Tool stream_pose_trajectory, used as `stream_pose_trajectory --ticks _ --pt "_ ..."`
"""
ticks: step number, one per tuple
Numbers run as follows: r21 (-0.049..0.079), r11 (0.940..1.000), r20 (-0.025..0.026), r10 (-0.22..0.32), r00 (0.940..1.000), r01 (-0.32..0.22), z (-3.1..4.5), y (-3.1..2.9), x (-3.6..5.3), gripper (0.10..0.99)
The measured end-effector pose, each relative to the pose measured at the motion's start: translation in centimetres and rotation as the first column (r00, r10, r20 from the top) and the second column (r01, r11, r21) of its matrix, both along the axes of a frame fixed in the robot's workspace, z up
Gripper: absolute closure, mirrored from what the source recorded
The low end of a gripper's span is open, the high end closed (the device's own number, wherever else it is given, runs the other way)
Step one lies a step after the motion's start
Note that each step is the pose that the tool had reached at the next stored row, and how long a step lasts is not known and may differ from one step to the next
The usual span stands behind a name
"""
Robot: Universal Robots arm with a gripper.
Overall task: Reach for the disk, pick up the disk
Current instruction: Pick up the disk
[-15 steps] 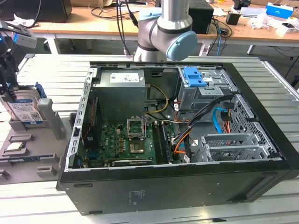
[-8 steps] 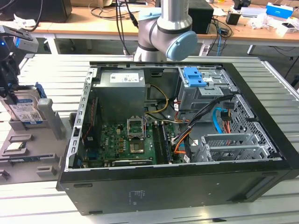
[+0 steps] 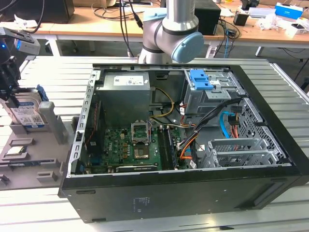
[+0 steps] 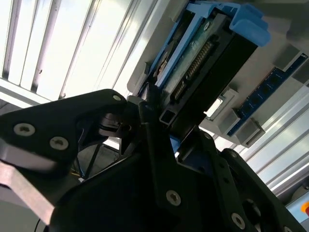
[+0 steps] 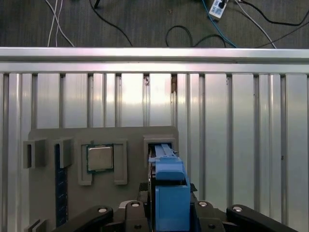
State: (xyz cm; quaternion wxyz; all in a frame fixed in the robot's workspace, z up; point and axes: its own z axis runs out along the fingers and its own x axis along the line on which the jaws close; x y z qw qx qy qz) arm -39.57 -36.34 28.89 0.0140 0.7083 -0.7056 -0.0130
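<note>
Up front in the exterior view, an open computer case (image 3: 193, 193) lies on its side on a slatted metal surface (image 3: 289, 101), motherboard and cabling exposed. At the exterior view's left, just beside the case, a grey holder tray (image 3: 57, 130) carries a small square CPU chip (image 3: 14, 151) in a near pocket. Farther back on the same tray the disk (image 3: 28, 115) stands on edge in its slot, label showing.

The claw (image 5: 169, 209) of the arm (image 3: 174, 34) is closing on the disk from above. In the first wrist view the two jaws are on either side of the drive, not yet clamping it, just under the blue bracket (image 5: 171, 186) that caps its upper edge, while the lower end sits in the slot. The second wrist view shows the connector row (image 4: 198, 58) along the drive's narrow end.

By its look the disk is a stiff, fairly dense metal block with smooth, slippery flanks, and probably sensitive to knocks. The broad flat faces make the soundest hold, away from the connector and the thinner plastic bracket.

Beyond the case the arm's shoulder rises, and at the far edge desks (image 3: 96, 21) hold cables and boxes.
</note>
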Motion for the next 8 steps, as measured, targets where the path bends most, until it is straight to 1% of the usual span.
stream_pose_trajectory --ticks 8 --pt "0.000 1.0000 0.0000 0.000 1.0000 0.000 -0.02 0.00 0.00 0.722"
